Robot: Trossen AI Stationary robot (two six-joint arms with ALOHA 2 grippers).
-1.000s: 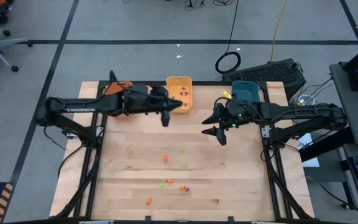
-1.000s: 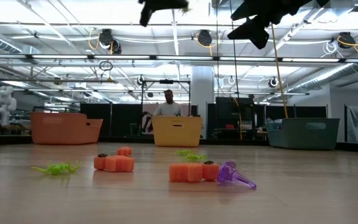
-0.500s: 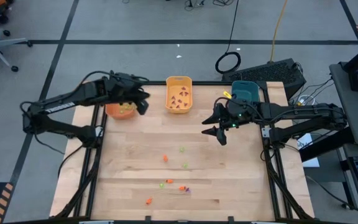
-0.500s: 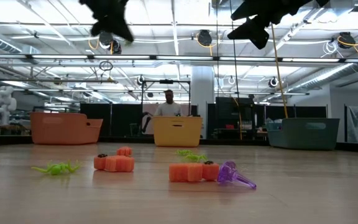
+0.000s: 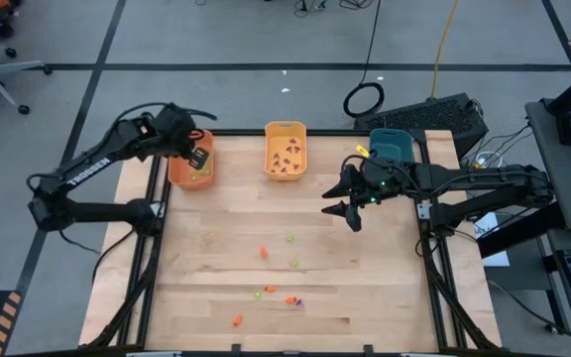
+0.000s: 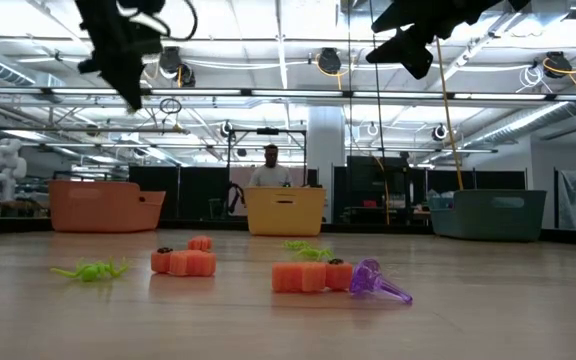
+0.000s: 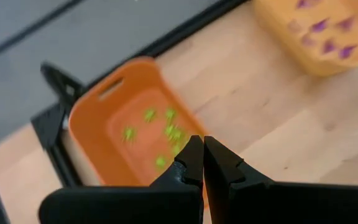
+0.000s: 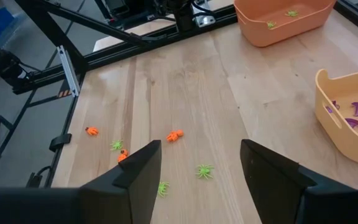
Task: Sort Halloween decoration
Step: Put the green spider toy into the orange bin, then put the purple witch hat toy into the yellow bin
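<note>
Small orange, green and purple trinkets lie scattered on the wooden table's near middle: several orange ones, a few green ones, a purple one. My left gripper hangs shut over the orange bin at the far left and points down into it. Between its fingertips nothing shows. Green trinkets lie on that bin's floor. My right gripper waits open above the table's far right, and its fingers stand wide apart over bare wood.
A yellow bin with purple trinkets stands at the far middle. The teal bin is at the far right, behind my right arm. Black frame rails run along both side edges. Bare wood lies between the bins and the scattered trinkets.
My left gripper has swung from beside the yellow bin toward the table's left edge and now hangs over the orange bin. On the way it has tipped from nearly level to pointing steeply down. It has stayed shut.
</note>
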